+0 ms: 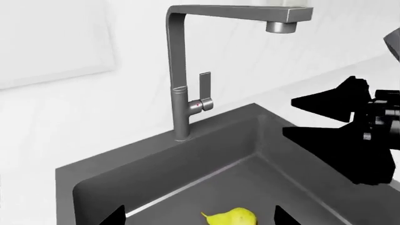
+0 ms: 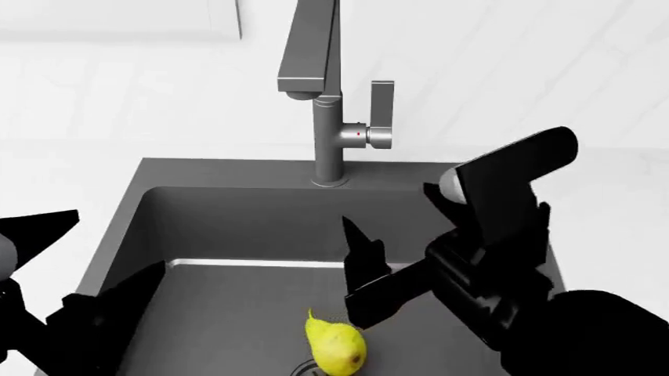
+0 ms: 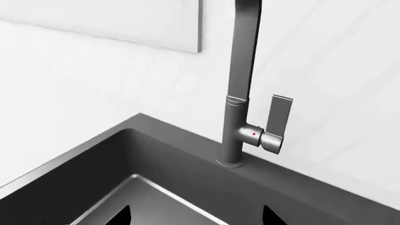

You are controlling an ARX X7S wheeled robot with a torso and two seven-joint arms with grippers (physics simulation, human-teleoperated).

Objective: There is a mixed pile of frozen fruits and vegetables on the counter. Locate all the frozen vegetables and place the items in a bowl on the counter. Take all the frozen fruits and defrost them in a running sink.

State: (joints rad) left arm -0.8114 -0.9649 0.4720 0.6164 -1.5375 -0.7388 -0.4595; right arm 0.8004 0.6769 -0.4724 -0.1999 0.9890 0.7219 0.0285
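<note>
A yellow pear, the frozen fruit, lies on the floor of the dark grey sink next to the drain. My left gripper hangs open over the sink's left side. In the left wrist view the pear lies below and between that gripper's spread fingertips, untouched. My right gripper is open and empty over the basin, just in front of the faucet and its side lever. No stream shows under the spout. The bowl and the vegetables are out of view.
White counter surrounds the sink, with a white wall behind. The right wrist view shows the faucet column and lever close ahead of the open right gripper. The right gripper also shows in the left wrist view.
</note>
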